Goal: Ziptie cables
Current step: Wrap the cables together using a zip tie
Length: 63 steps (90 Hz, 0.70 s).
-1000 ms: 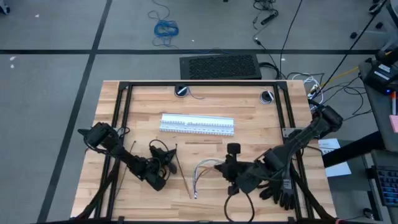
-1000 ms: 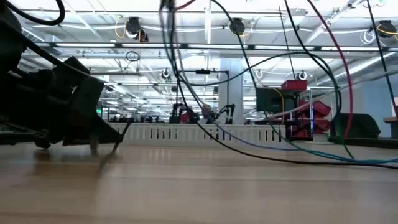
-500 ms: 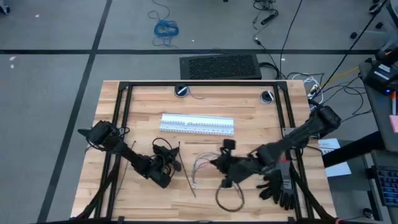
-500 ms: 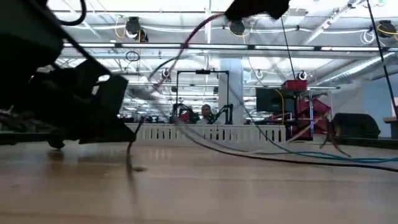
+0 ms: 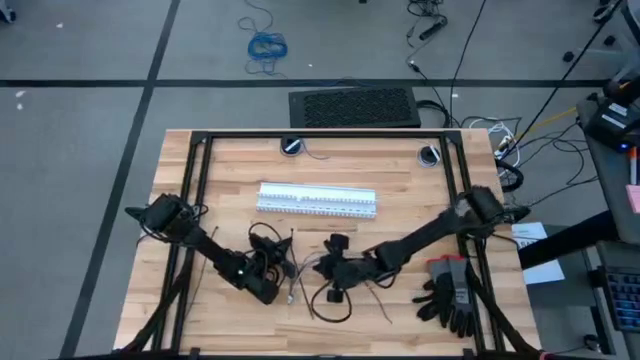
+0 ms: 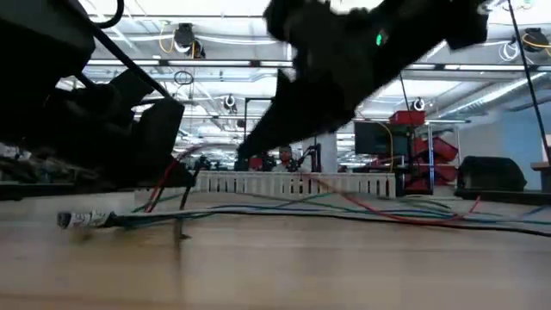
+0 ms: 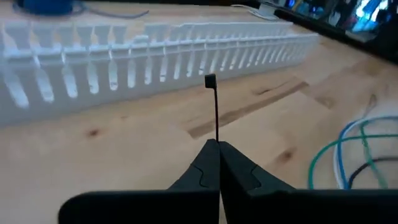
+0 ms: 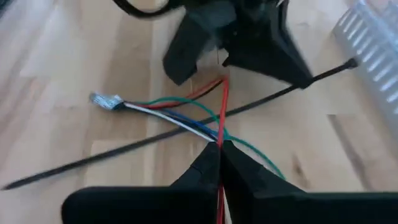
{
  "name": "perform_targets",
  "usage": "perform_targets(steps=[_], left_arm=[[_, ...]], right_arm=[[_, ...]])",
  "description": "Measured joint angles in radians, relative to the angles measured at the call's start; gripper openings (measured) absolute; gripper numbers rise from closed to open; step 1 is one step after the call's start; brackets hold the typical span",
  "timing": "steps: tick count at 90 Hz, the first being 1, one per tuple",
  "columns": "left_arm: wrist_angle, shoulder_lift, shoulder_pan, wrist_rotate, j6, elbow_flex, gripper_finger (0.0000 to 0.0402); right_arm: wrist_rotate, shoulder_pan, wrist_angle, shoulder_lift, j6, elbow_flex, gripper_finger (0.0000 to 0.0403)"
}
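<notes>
Right gripper [image 8: 219, 149] clenches the cables [image 8: 168, 115]; left gripper [image 7: 217, 149] grips a ziptie [image 7: 214, 112] just beside

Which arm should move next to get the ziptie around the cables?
Left, probably: the left gripper is shut on a ziptie, while the right gripper pins the cables beside it.

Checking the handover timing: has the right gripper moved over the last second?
Yes. In the high view the right gripper, jaws shut on the cables, moved left along the table, from below the white slotted strips' right end to below their middle.
</notes>
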Motion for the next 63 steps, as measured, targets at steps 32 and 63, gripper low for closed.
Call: perform_targets(steps=[32, 63], left_arm=[[-0.017, -0.008, 0.000, 0.025, 0.039, 0.000, 0.0000], [-0.021, -0.013, -0.002, 0.043, 0.059, 0.000, 0.0000]], right_arm=[[0.008, 0.016, -0.543, -0.111, 0.113, 0.003, 0.0130], [-0.023, 0.092, -0.335, -0.174, -0.054, 0.003, 0.0131]])
